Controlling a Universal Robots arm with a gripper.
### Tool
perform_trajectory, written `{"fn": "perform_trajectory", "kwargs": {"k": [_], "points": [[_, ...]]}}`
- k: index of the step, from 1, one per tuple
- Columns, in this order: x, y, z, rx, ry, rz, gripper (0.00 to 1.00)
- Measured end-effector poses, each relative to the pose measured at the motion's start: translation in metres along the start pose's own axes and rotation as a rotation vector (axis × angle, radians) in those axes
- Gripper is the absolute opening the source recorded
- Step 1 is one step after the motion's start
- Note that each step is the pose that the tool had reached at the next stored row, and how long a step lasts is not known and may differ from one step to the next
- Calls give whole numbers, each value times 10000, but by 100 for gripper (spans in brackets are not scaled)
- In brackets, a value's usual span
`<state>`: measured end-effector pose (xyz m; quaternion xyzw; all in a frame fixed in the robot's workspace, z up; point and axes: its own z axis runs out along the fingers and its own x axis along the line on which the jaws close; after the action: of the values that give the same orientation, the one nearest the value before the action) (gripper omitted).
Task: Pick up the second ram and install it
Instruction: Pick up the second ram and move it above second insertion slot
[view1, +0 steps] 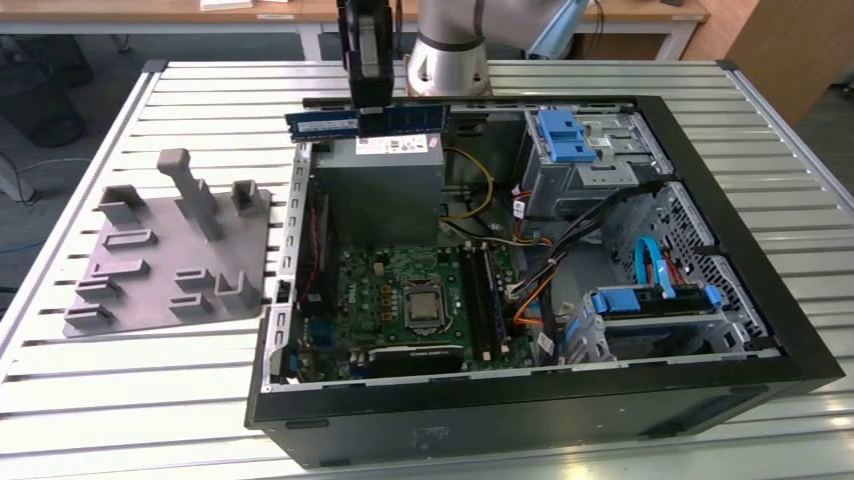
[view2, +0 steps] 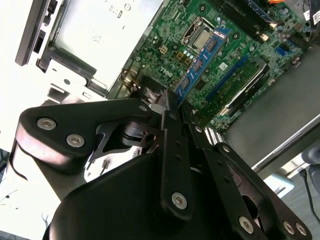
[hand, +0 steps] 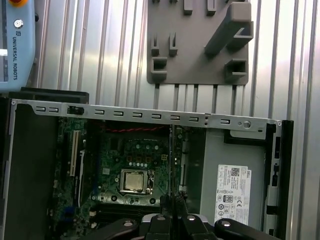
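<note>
**A:** Exterior view?
**B:** Case (view1: 534, 410) lies open on the table (view1: 747, 110). The gripper (view1: 372, 105) hangs over the case, jaws clamped on the ram (view1: 320, 124), which is level. Tray (view1: 147, 280) is by the table's edge, on the exterior view's left.
**A:** Second wrist view?
**B:** Fingers (view2: 169, 120) are pinched on the ram (view2: 202, 62), above the motherboard (view2: 250, 55).
**A:** First wrist view?
**B:** Ram (hand: 173, 165) is edge-on over the motherboard.

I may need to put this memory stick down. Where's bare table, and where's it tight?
Bare table lies around the grey tray, on the exterior view's left of the computer case, widest toward the camera. Inside the case, cables and drive cages crowd it.
</note>
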<state>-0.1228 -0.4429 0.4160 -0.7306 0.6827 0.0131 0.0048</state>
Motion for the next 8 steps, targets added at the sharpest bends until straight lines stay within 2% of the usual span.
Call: {"fn": "perform_trajectory", "kwargs": {"k": [8], "points": [[9, -127, -1, -2, 0, 1, 14]]}}
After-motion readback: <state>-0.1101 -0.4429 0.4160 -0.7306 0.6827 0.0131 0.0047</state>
